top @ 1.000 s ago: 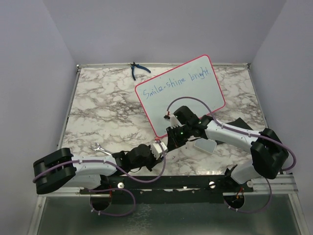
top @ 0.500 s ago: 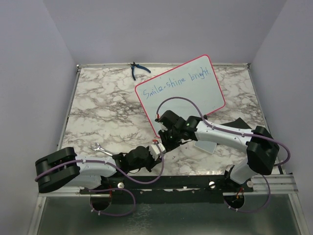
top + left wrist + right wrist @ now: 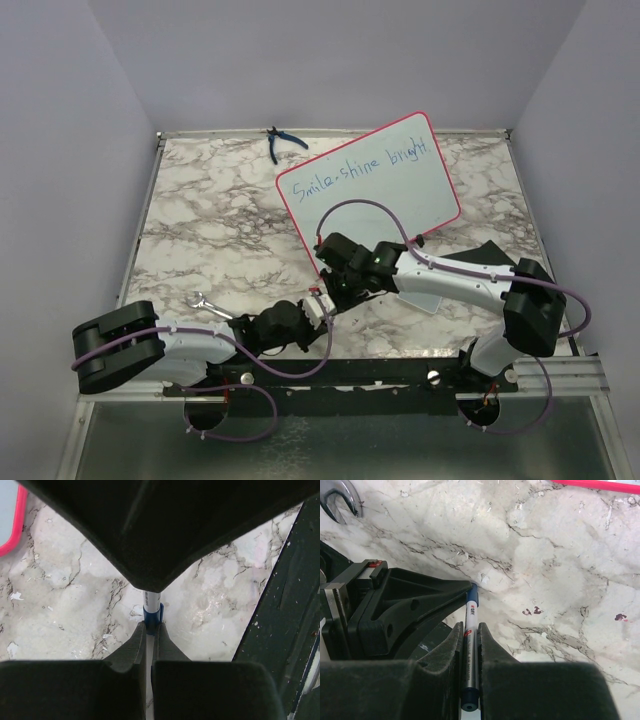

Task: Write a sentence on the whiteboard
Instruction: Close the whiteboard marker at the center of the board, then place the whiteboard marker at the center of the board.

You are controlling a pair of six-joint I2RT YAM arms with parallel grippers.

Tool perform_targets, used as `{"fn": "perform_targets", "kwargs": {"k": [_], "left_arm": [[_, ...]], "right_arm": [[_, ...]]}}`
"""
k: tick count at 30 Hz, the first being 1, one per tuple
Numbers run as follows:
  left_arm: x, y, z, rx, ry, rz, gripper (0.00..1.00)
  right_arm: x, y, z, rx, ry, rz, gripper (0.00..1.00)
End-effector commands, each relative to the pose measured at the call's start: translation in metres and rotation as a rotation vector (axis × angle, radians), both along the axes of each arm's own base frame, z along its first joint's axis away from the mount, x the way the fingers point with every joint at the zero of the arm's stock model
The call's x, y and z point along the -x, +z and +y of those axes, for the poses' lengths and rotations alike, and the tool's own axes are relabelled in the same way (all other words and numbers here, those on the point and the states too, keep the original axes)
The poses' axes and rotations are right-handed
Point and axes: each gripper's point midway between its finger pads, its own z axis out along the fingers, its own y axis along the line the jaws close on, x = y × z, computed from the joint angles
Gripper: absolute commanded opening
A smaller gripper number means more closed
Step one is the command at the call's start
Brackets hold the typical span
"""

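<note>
The whiteboard point(image 3: 400, 195), white with a red-pink frame, leans at the back right. The sentence point(image 3: 355, 170) crosses its upper part in thin blue handwriting. My right gripper point(image 3: 337, 283) is shut on a white marker point(image 3: 470, 645) with a dark blue rear end. My left gripper point(image 3: 318, 303) meets it nose to nose in front of the board's lower left corner. Its jaws are shut on the blue cap point(image 3: 152, 616), and the marker's white barrel point(image 3: 151, 599) runs into the cap. In the right wrist view the cap point(image 3: 473, 594) touches the left gripper's black fingers point(image 3: 435, 597).
A silver wrench point(image 3: 205, 303) lies on the marble table left of the left gripper and shows in the right wrist view point(image 3: 340, 497). Blue-handled pliers point(image 3: 280, 142) lie at the back edge. A small grey pad point(image 3: 428, 298) lies under the right arm.
My right arm has swung left and toward the near edge, carrying the marker to my left gripper. The left gripper has barely moved.
</note>
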Motion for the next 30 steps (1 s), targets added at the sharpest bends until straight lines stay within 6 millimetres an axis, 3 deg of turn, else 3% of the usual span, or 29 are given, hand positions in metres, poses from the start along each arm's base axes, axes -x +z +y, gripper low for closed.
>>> {"fn": "perform_targets", "kwargs": {"k": [1,2,6,9,12,16,20,25,30], "left_arm": [[-0.030,0.084,-0.031,0.298,0.101,-0.119,0.06],[-0.030,0.084,-0.030,0.294,0.106,-0.112,0.20],[-0.032,0.088,-0.021,0.293,0.152,-0.087,0.47],[-0.033,0.090,-0.011,0.287,0.200,-0.068,0.58],[-0.030,0.095,-0.002,0.289,0.219,-0.046,0.75],[-0.025,0.100,0.007,0.286,0.234,-0.008,0.81],[-0.029,0.109,0.015,0.283,0.294,0.022,0.88],[-0.051,0.130,0.020,0.270,0.393,0.075,0.92],[-0.086,0.148,0.028,0.312,0.450,0.138,0.93]], "right_arm": [[0.035,-0.054,-0.036,0.223,-0.015,0.092,0.01],[0.031,-0.048,-0.034,0.213,-0.026,0.074,0.01],[0.002,-0.025,-0.034,0.175,-0.115,-0.038,0.01],[-0.019,-0.011,-0.041,0.098,-0.186,-0.070,0.01],[-0.033,0.003,-0.046,-0.010,-0.233,-0.070,0.01],[-0.039,0.002,-0.058,-0.084,-0.253,-0.044,0.01],[-0.037,-0.003,-0.051,-0.238,-0.231,0.021,0.05],[-0.027,-0.008,-0.033,-0.406,-0.169,0.079,0.22],[-0.035,-0.028,-0.039,-0.385,-0.199,0.057,0.46]]}}
